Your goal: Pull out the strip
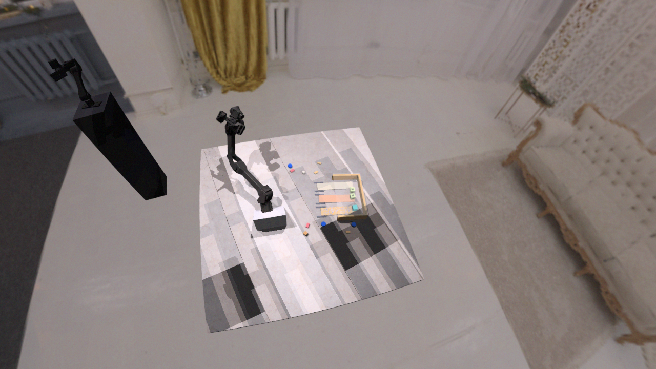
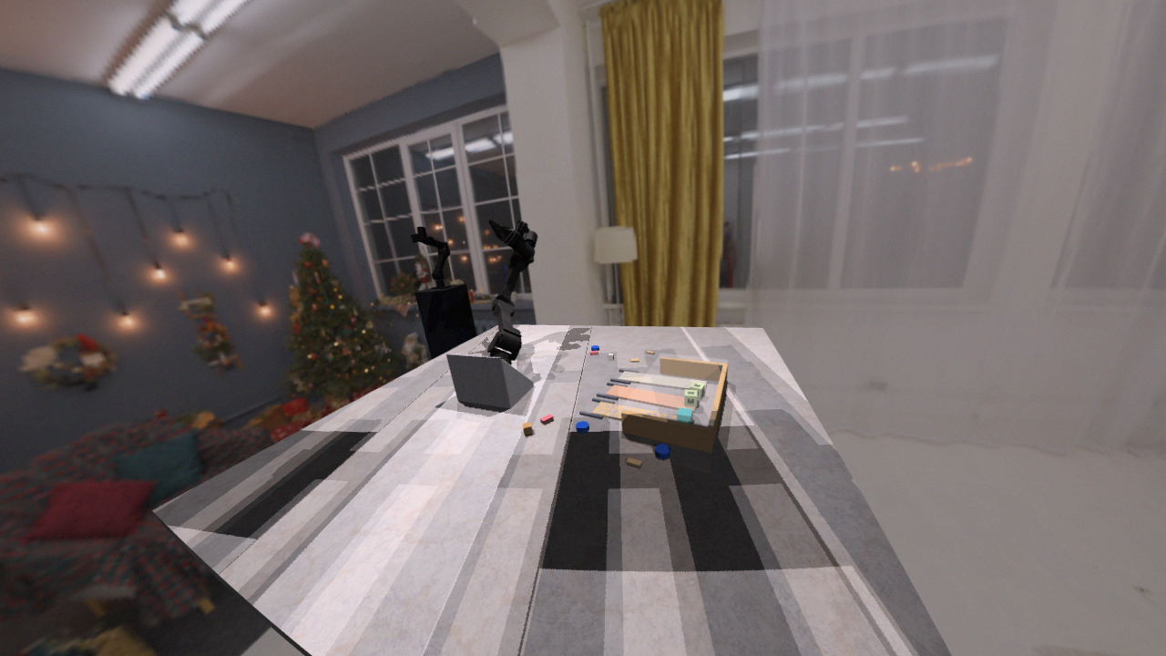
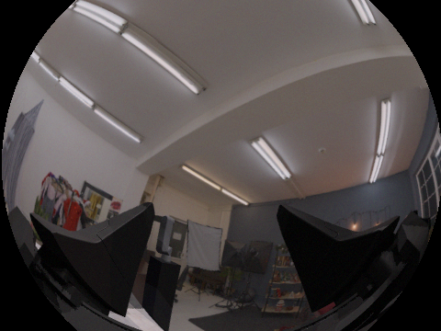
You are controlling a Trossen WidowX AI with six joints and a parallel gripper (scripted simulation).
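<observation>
Strips point(image 1: 333, 197) lie side by side in the wooden tray point(image 1: 363, 191) on the counter, well below and away from my raised end effector point(image 1: 230, 117), spread and holding nothing; which cube carries the label, I cannot tell.

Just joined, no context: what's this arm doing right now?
Nothing is handled yet. The arm is raised high over the table, its gripper open, empty and pointing up toward the ceiling. Across the table, a wooden tray holds three strips with a cube at the far end of each: cream strip, orange strip, tan strip. All strips still lie in the tray. Small loose blocks and blue discs lie scattered around it.
</observation>
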